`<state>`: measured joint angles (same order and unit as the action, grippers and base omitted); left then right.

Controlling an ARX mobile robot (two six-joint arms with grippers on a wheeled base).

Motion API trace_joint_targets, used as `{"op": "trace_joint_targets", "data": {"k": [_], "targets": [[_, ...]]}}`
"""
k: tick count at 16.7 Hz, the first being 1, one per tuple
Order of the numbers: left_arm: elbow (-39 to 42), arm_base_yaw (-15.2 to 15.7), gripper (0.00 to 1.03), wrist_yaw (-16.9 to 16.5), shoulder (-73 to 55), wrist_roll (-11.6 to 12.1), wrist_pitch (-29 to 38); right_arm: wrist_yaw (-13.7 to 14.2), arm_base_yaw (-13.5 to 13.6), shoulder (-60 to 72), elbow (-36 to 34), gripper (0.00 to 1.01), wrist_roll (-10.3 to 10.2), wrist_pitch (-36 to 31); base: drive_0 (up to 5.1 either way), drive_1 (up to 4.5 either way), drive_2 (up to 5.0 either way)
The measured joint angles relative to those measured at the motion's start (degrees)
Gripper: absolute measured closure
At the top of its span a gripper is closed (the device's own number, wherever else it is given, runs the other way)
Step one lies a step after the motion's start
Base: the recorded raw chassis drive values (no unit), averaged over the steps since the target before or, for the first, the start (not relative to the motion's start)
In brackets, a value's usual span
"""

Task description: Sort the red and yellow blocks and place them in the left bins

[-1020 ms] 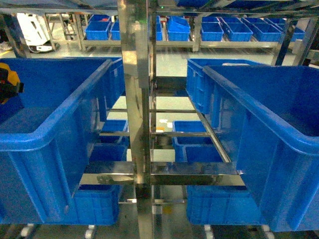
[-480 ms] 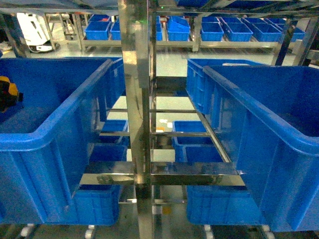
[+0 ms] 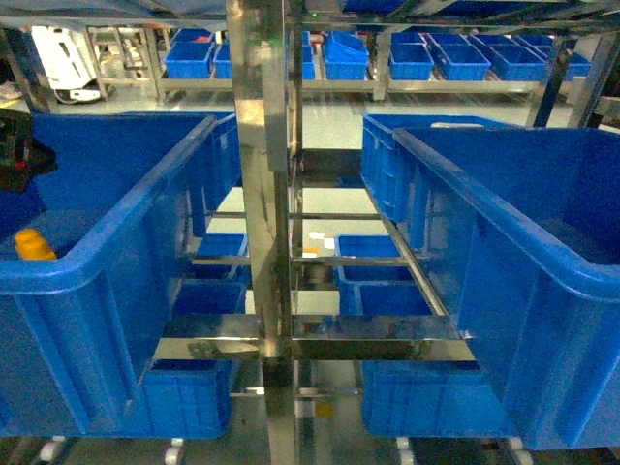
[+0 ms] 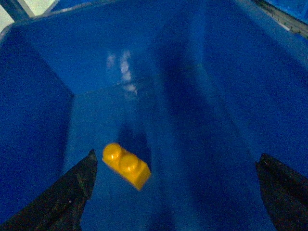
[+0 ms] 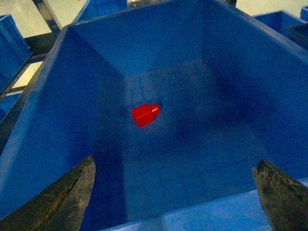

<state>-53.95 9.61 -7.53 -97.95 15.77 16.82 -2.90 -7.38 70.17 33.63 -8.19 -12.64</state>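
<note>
Where the left wrist view looks down at a slant, a small glossy yellow-orange plastic brick with two round studs on top [image 4: 126,165] is seen inside the large deep blue plastic crate with a thick rolled rim [image 4: 43,120], lying aslant between the two dark fingertips of the left gripper [image 4: 175,192]. Those fingers [image 4: 72,192] stand spread wide to either side of the view, and neither touches the brick, which sits nearer the left-hand one. Whether the brick rests on the crate floor or is off it cannot be told from this view. From the head camera the same brick [image 3: 34,244] shows as a yellow spot just behind the near rim of that crate [image 3: 116,242], at the far left, with a dark part of the left arm [image 3: 15,150] above it at the picture's edge.

On the other side, the right gripper [image 5: 175,192] hangs over a second large blue plastic crate [image 5: 231,72], its fingers [image 5: 67,197] likewise set far apart and holding nothing. A small red plastic block [image 5: 144,114] lies on that crate's floor, well clear of both fingertips.

Between the two big crates rises a shiny steel rack post [image 3: 262,194], with smaller blue crates [image 3: 373,271] on lower shelves and more blue bins [image 3: 417,60] on racks across the pale floor.
</note>
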Motion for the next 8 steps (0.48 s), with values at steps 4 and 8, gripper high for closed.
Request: {"op": "trace_joint_targets", "data": {"k": [4, 8], "targets": [[12.85, 1.42, 0.05, -1.51, 14.45, -1.77, -0.96, -1.68, -0.20, -1.05, 0.07, 0.03, 0.00, 2.10, 0.0, 0.00, 0.0], [22.49, -0.87, 0.05, -4.11, 40.30, -10.75, -1.18, -2.56, 0.28, -4.07, 0.13, 0.03, 0.02, 2.43, 0.0, 0.00, 0.0]]}}
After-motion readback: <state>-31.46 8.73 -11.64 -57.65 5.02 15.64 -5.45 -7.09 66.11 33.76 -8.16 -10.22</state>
